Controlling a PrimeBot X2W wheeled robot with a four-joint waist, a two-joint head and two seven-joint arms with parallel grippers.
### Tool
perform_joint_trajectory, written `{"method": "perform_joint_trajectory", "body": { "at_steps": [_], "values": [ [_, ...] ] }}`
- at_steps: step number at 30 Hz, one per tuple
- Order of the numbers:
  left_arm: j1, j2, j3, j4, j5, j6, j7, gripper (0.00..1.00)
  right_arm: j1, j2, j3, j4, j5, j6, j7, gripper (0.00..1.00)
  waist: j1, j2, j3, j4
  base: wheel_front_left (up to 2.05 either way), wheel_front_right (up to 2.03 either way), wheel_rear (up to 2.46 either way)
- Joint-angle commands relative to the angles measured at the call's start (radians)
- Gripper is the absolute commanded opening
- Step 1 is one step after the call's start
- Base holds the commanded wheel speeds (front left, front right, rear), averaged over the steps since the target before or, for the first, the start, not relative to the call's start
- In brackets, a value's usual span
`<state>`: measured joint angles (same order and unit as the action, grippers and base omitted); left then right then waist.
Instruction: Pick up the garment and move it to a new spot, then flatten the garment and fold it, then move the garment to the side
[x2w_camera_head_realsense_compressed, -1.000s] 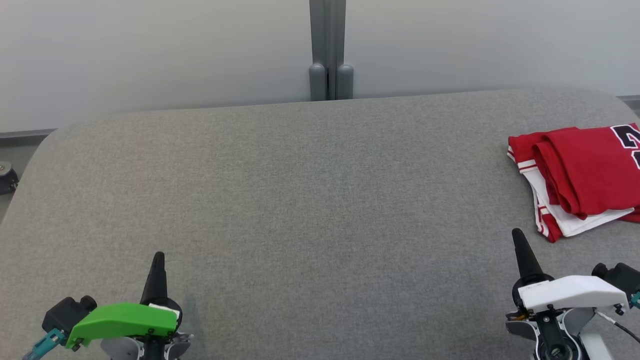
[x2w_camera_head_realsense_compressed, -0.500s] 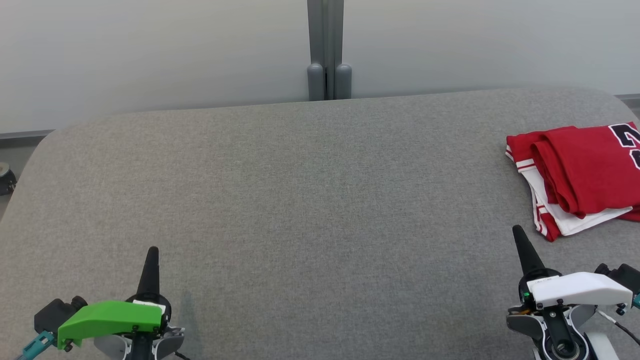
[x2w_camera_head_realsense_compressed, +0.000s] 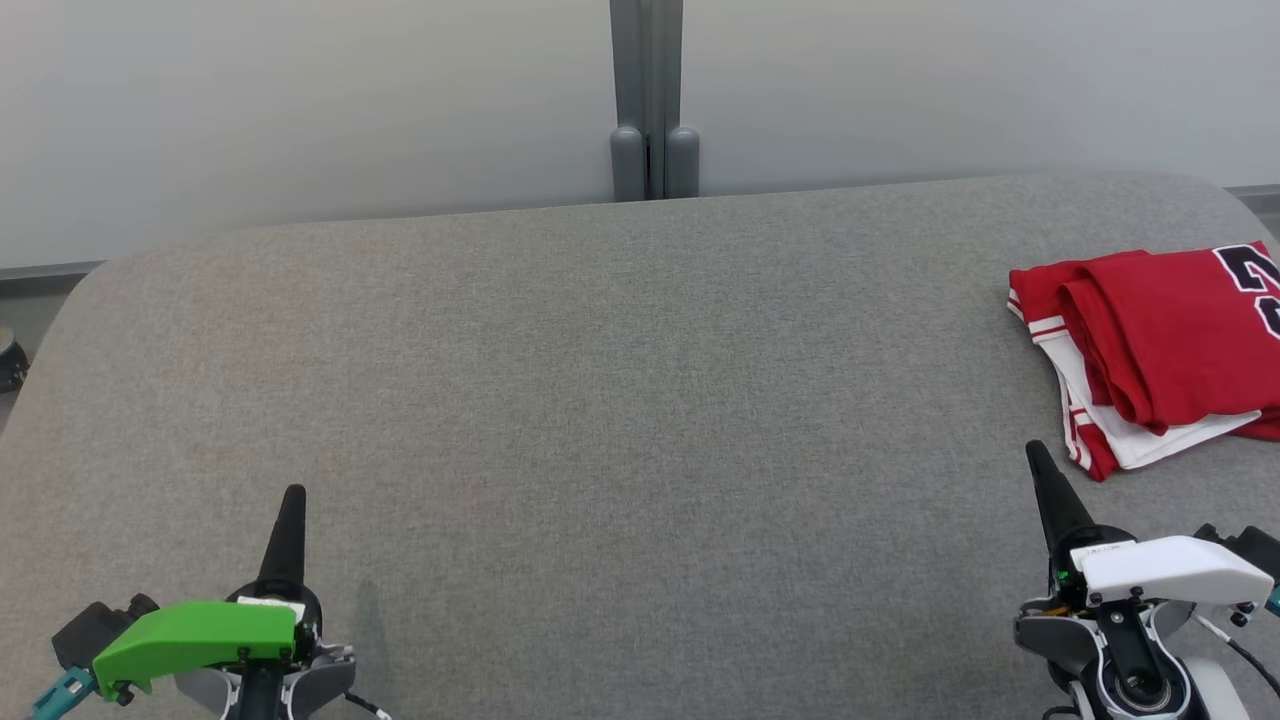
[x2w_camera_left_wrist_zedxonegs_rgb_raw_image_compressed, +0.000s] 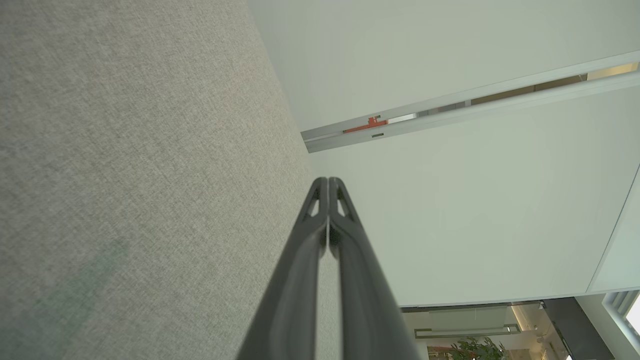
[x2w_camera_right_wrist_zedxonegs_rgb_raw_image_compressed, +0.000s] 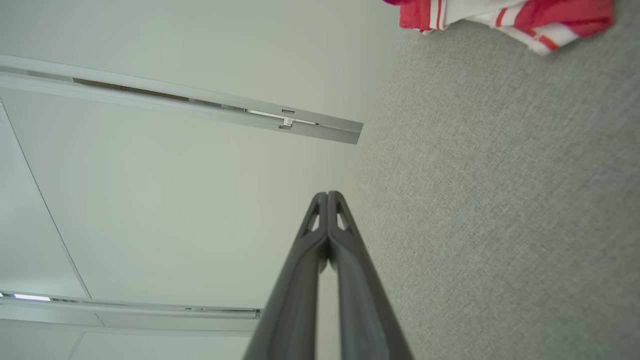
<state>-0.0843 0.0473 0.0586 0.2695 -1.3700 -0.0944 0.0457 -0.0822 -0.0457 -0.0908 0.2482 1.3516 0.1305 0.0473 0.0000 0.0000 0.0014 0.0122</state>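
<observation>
The garment (x2w_camera_head_realsense_compressed: 1160, 350), a red jersey with white striped trim and dark lettering, is lying in a compact folded stack on the grey surface (x2w_camera_head_realsense_compressed: 600, 400). It is sitting just ahead of the right jaws and a little outboard of them, running off the head view's right edge. In the right wrist view the garment (x2w_camera_right_wrist_zedxonegs_rgb_raw_image_compressed: 500, 15) is showing well beyond the tips and off to one side, apart from them. From the left jaws it is lying far across, with the bare middle of the surface in between.

Both pairs of jaws are pressing together tip against tip and are holding nothing. Each is pointing forward over the near part of the surface, the left under a green cover (x2w_camera_head_realsense_compressed: 195, 635), the right under a white cover (x2w_camera_head_realsense_compressed: 1170, 570).

Judging by this, the task is nearing its end: the garment is looking folded and is resting off to the side, with neither arm touching it. A white layer is poking out unevenly beneath the red, so I cannot tell whether any tidying is remaining. Otherwise little seems left beyond parking the arms.
</observation>
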Motion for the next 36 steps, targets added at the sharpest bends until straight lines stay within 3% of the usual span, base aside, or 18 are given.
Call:
{"method": "perform_joint_trajectory", "body": {
  "at_steps": [1,36],
  "values": [
    [-0.026,0.004,0.007,-0.008,-0.022,-0.008,0.007,0.00,-0.016,-0.006,-0.005,-0.008,0.023,0.000,0.008,0.00,0.0000,0.0000,0.000,0.000,0.00,0.00,0.00],
    [-0.032,0.005,0.060,-0.026,-0.247,-0.041,0.072,0.00,-0.030,-0.007,-0.025,-0.005,0.266,0.000,0.071,0.00,0.0000,0.0000,0.002,-0.012,0.00,0.00,0.00]
  ]
}}
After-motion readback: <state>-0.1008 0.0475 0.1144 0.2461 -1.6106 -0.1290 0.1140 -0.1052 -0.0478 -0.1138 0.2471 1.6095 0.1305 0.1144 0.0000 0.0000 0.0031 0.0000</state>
